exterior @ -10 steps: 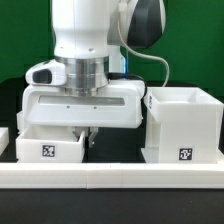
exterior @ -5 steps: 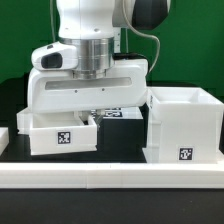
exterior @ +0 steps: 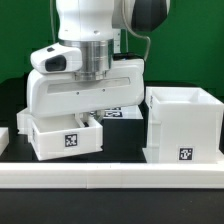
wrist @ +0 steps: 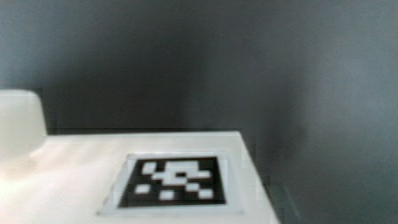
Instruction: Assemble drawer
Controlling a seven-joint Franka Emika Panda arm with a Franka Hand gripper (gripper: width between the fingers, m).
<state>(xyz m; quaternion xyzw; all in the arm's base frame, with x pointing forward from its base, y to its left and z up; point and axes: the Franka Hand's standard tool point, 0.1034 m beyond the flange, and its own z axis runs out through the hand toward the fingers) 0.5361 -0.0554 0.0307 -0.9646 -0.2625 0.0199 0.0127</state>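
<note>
My gripper (exterior: pixel 88 120) hangs over a small white drawer tray (exterior: pixel 60 140) at the exterior view's left and is shut on its wall. It holds the tray slightly tilted, with the square tag (exterior: pixel 68 142) facing the camera. The tray's front wall hides most of the fingertips. The large cube-like drawer shell (exterior: pixel 185 125) stands open-topped at the exterior view's right, apart from the tray. The wrist view shows a white tray face (wrist: pixel 71 170) with a tag (wrist: pixel 178 180) and a rounded white part (wrist: pixel 15 120), with dark table beyond. No fingers show there.
The long low white border wall (exterior: pixel 110 180) runs along the front. The marker board (exterior: pixel 122 113) lies flat behind the tray. The edge of another white part (exterior: pixel 4 140) shows at the exterior view's far left. A green backdrop stands behind.
The gripper has risen from its low position. The tray has come up with it, tilted, and shifted a little toward the exterior view's right. The gripper and tray have turned in the last half second.
</note>
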